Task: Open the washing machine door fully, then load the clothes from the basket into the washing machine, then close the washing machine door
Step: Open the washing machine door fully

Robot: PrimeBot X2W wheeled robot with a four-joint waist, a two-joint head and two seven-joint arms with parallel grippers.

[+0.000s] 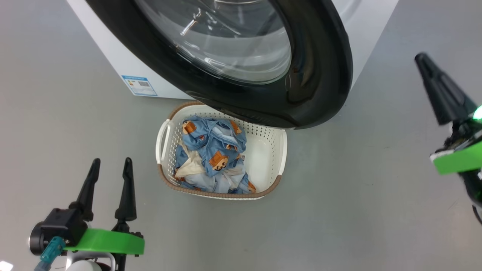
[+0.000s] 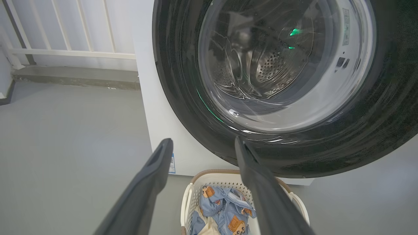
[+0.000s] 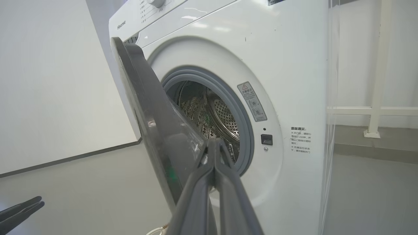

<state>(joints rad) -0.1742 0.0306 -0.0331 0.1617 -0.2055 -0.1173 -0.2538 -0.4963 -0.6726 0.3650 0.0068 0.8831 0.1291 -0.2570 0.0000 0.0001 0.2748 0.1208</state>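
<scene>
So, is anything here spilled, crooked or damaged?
Nothing is spilled or broken. One thing stands out: the washing machine door stands only partly open and overhangs the far end of the basket, whose clothes all lie inside.

A plain grey floor [image 1: 357, 210] runs to a white wall [image 3: 49, 81] edged by a dark skirting strip [image 3: 72, 158]. Elsewhere a white railing [image 2: 65, 52] rises above a low grey ledge [image 2: 75, 76].

left fingers [image 1: 88, 188] spread, right fingers [image 3: 199, 195] pressed together
</scene>
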